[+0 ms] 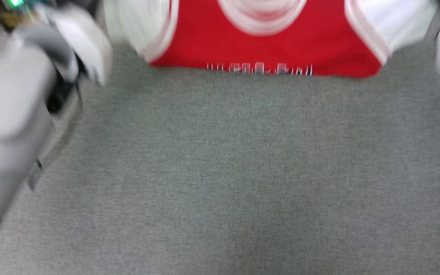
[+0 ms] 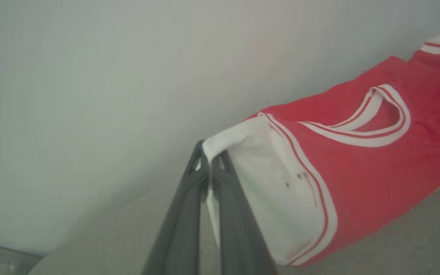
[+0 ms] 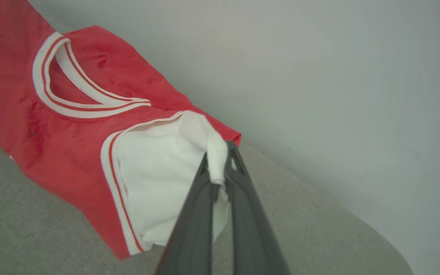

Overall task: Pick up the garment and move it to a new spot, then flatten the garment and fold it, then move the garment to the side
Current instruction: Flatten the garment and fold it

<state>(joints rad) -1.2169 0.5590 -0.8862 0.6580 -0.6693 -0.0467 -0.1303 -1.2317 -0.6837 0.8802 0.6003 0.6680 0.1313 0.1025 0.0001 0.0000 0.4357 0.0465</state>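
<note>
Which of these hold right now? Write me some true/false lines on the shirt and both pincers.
1. The left pincer is shut on a white sleeve of the garment. True.
2. The right pincer is open and empty. False: it is shut on the other white sleeve.
3. The neckline has red-and-white striped trim. True.
4. The garment is bunched into a ball. False: it is spread wide, with one sleeve in each pincer.
5. The surface below is bare wood. False: it is grey and looks like woven fabric.
</note>
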